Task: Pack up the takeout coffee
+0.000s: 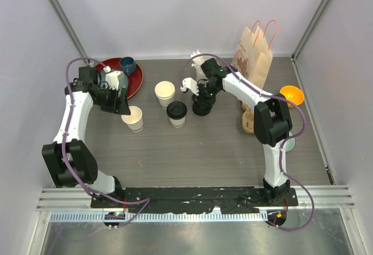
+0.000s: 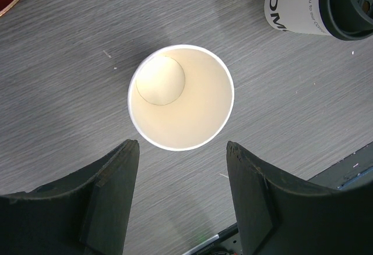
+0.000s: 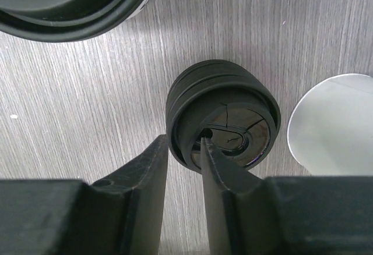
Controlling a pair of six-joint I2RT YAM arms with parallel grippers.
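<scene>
Three white paper cups stand left of the middle of the table (image 1: 192,156): an open cup (image 2: 180,98) at the near left, a second open cup (image 1: 165,92) farther back and to its right, and a lidded cup (image 1: 176,111) just right of both. A stack of black lids (image 3: 233,92) sits right of the lidded cup, near it but apart. The pulp carrier (image 1: 249,122) lies well to the right, partly behind the right arm, and the paper bag (image 1: 255,54) stands at the back, right of the middle.

The left gripper (image 2: 182,149) hangs over the open cup with its jaws spread wide, a finger on each side of the near rim, neither touching. The right gripper (image 3: 184,144) has its fingers close together astride the wall of the top lid (image 3: 239,130), one outside and one in the recess. I cannot tell whether they pinch it or merely bracket it.

The empty cups are likely very light and thin-walled, so they should tip or crush easily. A gentle squeeze across the body just under the rolled rim, the stiffest part, seems best. The lids look light, springy and slick, and nested ones may drag a neighbour along, so the raised rim is the sensible hold
</scene>
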